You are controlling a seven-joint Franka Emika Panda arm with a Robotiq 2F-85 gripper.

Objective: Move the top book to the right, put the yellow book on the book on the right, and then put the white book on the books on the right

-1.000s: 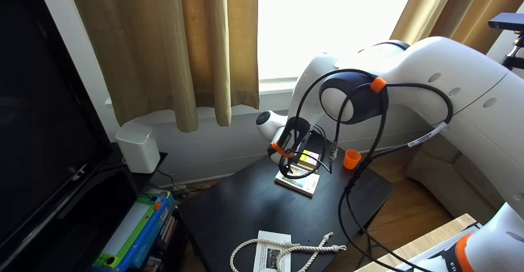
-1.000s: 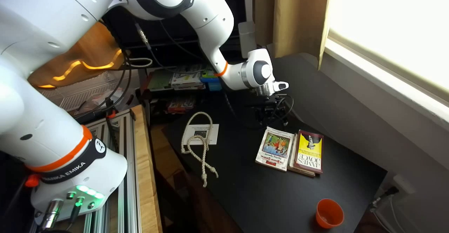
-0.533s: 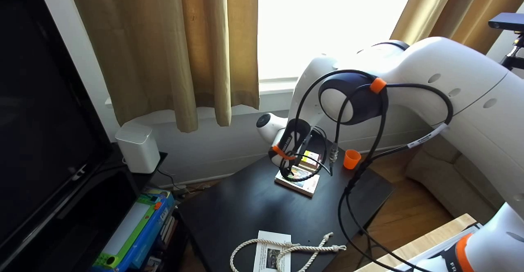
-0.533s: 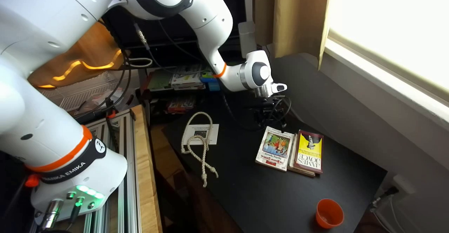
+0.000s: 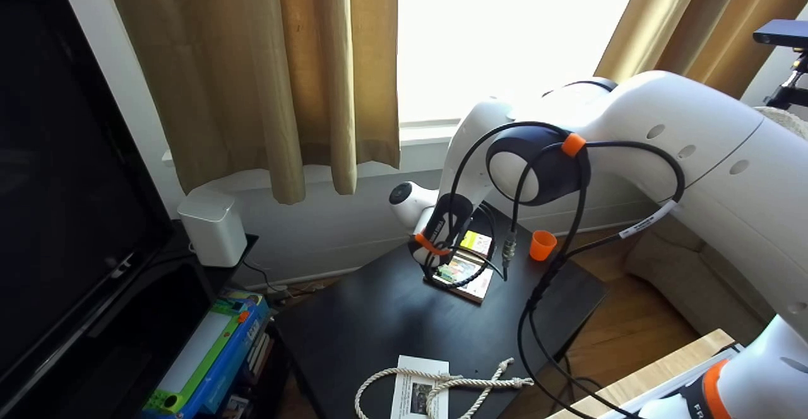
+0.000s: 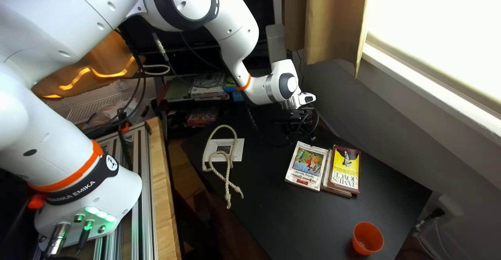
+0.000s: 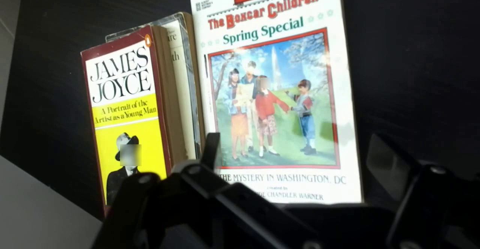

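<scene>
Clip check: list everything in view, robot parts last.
table: one, black, beside bench
lower book: one, cream, under Joyce book
Joyce book: one, yellow-white-maroon, atop lower book
Boxcar Children book: one, white, beside lower book
cup: one, orange, on table
sheet: one, white, on table
rope: one, cream, over sheet
curtains: two, tan, flanking window
window: one, white, between curtains
screen: one, black, beside curtains
box: one, white, beside screen
shelf items: uncounted, mixed colours, below screen
plug box: one, white, beyond table
camera: one, dark, by curtains
bench: one, pale wood, under arm
arm: one, white, over table
cables: several, black, along arm
gripper: one, black, open, on arm
</scene>
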